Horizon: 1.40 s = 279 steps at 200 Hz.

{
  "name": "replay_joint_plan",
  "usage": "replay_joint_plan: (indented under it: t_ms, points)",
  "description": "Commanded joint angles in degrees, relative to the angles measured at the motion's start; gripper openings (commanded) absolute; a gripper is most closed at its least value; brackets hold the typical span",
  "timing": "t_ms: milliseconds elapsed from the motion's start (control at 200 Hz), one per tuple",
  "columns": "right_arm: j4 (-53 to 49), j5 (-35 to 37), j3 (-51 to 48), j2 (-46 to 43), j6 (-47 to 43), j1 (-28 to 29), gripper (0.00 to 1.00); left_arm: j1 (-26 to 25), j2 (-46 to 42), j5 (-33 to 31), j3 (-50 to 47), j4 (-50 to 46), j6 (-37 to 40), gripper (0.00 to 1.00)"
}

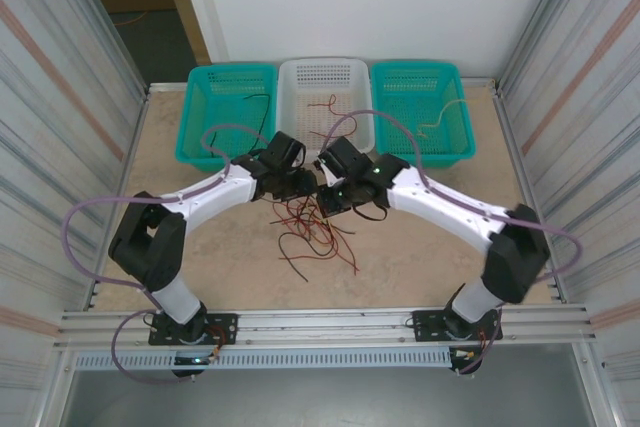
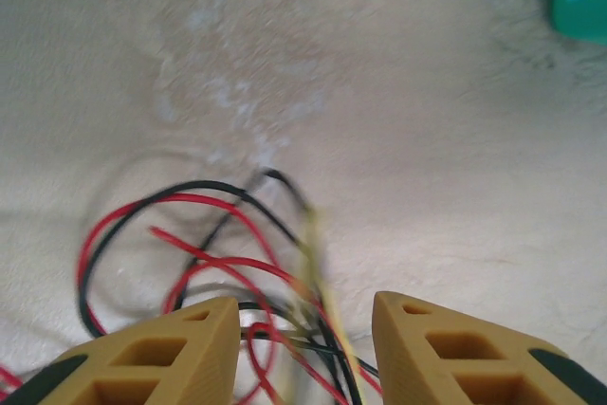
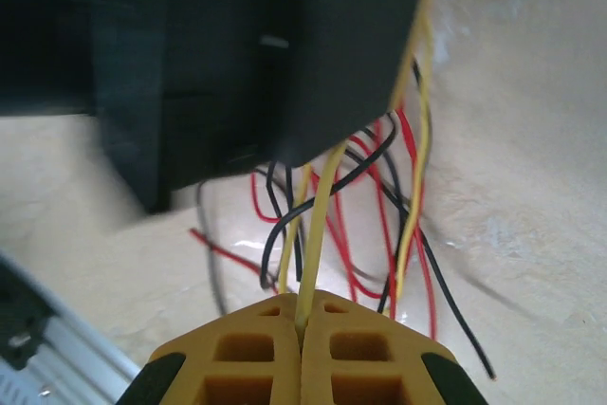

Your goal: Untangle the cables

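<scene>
While left jaws gape, right jaws pinch cables [image 3: 320, 206].

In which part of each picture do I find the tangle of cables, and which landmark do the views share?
Top external: the tangle of cables lies at the centre of the table.
Left wrist: lower centre, reaching between the fingers of the open left gripper.
Right wrist: centre-right; one pale yellow cable runs into the shut right gripper.
Shared landmark: the beige table under the cables.
</scene>
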Motion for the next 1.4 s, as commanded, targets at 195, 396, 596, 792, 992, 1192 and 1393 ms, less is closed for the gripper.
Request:
replay_joint_plan:
  t_ms: [195,396,596,792,992,1192,1393]
  points:
    - [3.1,10.2,6.9,-12.1,-1.6,1.9,0.00,0.3,-1.1,-1.5,-5.1,2.2,-2.5,0.44]
    - [1.8,13.2,16.4,-12.2,-5.6,1.8,0.00,0.6,-1.4,-2.7,-6.5,3.7,-2.2,0.44]
    - [0.4,14.5,23.4,-10.9,-9.2,1.3,0.00,2.4,-3.7,-2.3,-6.7,4.6,-1.1,0.52]
    - [-0.9,16.1,23.8,-10.7,-10.1,0.8,0.00,3.1,-13.7,-4.7,-7.4,2.6,1.4,0.68]
    - [-0.9,16.7,22.6,-10.6,-9.6,-0.1,0.00,3.3,-25.1,-9.9,-6.5,-3.6,6.3,0.80]
    - [-1.4,16.3,22.6,-9.8,-8.5,-0.6,0.00,3.3,-31.7,-13.4,-3.7,-5.0,14.2,0.89]
    - [-1.3,12.7,22.6,-10.4,-5.7,-2.9,0.00,3.3,-30.7,-17.1,0.6,-8.6,21.4,0.97]
